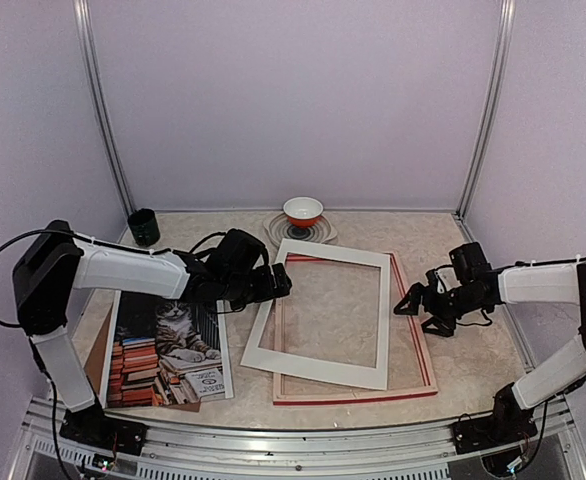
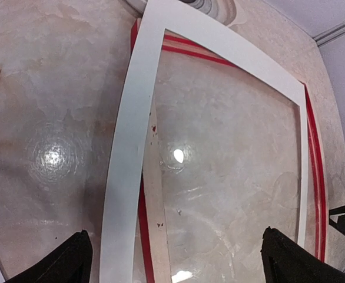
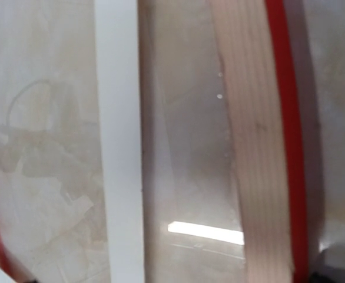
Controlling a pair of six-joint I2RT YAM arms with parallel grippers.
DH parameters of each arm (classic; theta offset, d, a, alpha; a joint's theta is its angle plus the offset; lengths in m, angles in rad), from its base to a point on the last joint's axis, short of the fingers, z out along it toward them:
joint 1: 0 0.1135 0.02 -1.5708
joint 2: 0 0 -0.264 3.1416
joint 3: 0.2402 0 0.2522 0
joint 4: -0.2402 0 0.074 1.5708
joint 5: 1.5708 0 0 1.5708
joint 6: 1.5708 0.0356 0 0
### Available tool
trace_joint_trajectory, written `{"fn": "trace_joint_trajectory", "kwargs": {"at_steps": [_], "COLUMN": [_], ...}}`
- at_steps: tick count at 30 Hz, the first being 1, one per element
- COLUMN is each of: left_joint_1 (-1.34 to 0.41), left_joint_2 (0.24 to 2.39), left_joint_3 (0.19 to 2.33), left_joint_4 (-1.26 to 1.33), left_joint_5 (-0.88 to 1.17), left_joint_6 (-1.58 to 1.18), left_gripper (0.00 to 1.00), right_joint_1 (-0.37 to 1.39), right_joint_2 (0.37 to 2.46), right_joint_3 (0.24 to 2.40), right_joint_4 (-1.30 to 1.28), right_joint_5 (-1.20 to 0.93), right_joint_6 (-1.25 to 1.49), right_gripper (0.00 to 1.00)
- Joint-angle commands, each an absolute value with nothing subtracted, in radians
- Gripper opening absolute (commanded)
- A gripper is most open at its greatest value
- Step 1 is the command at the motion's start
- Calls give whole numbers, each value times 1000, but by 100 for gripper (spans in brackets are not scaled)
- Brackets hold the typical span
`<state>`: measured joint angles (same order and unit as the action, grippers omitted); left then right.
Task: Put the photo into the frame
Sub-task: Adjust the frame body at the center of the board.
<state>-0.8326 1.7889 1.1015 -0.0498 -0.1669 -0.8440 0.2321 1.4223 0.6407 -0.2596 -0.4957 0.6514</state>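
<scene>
Above opposite sides of the frame (image 1: pixel 353 396), left gripper (image 1: pixel 283 283) and right gripper (image 1: pixel 406 303) hang wide open, holding nothing.

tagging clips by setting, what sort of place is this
Probably a robot test booth: plain pale walls and metal corner rails box in a marble-look tabletop, with a left arm and right arm bolted at its near edge.

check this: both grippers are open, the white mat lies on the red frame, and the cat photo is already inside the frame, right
The photo is not inside the frame: the top external view shows it on the table left of the frame. The rest holds: left gripper and right gripper are open, the white mat lies on the frame.
</scene>
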Motion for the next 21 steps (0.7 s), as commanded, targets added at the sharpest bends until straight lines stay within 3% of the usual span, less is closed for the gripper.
{"fn": "trace_joint_trajectory", "kwargs": {"at_steps": [1,21], "left_joint_1": [-866,-952], "left_joint_2": [1836,1777], "left_joint_3": [1099,1066], "left_joint_4": [-119,-237], "left_joint_5": [-163,-378], "left_joint_6": [-833,-834], "left_gripper": [99,99], "right_joint_1": [260,276], "right_joint_2": [1396,1416], "right_joint_3": [637,641], "right_joint_4": [-226,-214], "right_joint_5": [-518,-515], "right_joint_6": [670,664], "right_gripper": [99,99]}}
